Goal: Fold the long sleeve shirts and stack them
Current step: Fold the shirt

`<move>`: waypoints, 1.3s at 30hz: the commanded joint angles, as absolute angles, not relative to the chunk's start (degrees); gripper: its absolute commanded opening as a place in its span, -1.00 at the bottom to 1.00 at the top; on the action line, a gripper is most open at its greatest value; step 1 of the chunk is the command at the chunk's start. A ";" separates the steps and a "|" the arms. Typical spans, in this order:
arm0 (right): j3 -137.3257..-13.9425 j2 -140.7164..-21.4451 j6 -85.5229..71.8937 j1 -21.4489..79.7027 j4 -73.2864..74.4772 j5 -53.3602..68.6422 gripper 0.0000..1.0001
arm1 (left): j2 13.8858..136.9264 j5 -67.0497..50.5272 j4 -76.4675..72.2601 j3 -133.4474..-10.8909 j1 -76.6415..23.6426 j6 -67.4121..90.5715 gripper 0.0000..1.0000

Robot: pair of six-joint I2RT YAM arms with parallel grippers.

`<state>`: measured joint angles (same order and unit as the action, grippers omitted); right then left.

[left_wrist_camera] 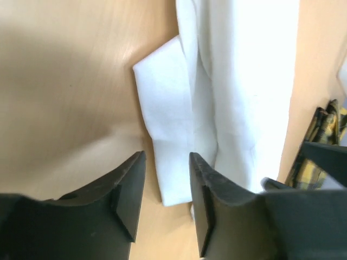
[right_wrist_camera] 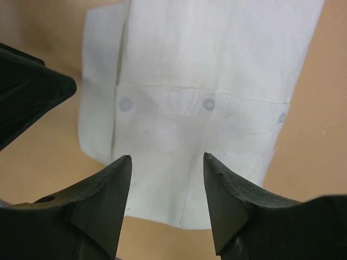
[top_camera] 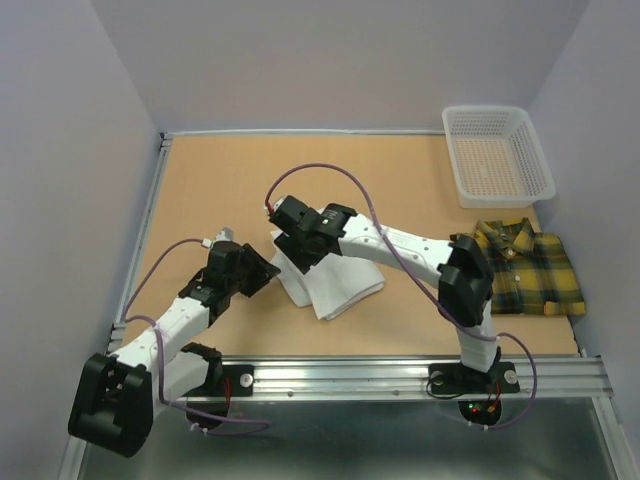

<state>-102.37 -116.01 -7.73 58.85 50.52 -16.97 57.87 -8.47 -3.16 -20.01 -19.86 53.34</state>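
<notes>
Over the white shirt (right_wrist_camera: 217, 65), flat on the tan table (right_wrist_camera: 320, 135): right gripper (right_wrist_camera: 167, 160), jaws apart. Across the shirt's middle, a stitched band (right_wrist_camera: 244, 105) with three buttons (right_wrist_camera: 208, 103). Left of the shirt, a dark shape (right_wrist_camera: 27, 92), possibly the other arm.

Top external: looked steeply down from high behind the arm bases toward the far wall, taking in the whole table (top_camera: 220, 180).
Left wrist: sat close over the white shirt (left_wrist_camera: 238, 81), looking down past the left gripper (left_wrist_camera: 165, 157).
Right wrist: sat close over the same shirt, looking down past the right gripper (right_wrist_camera: 167, 158).
Shared: all three showed the white shirt; top and left wrist also the plaid shirt (left_wrist_camera: 320, 130).
</notes>
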 commanded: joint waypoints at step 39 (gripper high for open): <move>-40.96 -102.84 -31.99 47.20 -18.72 42.45 -0.03 | 97.38 -8.00 -15.64 -42.27 -18.81 48.87 -0.44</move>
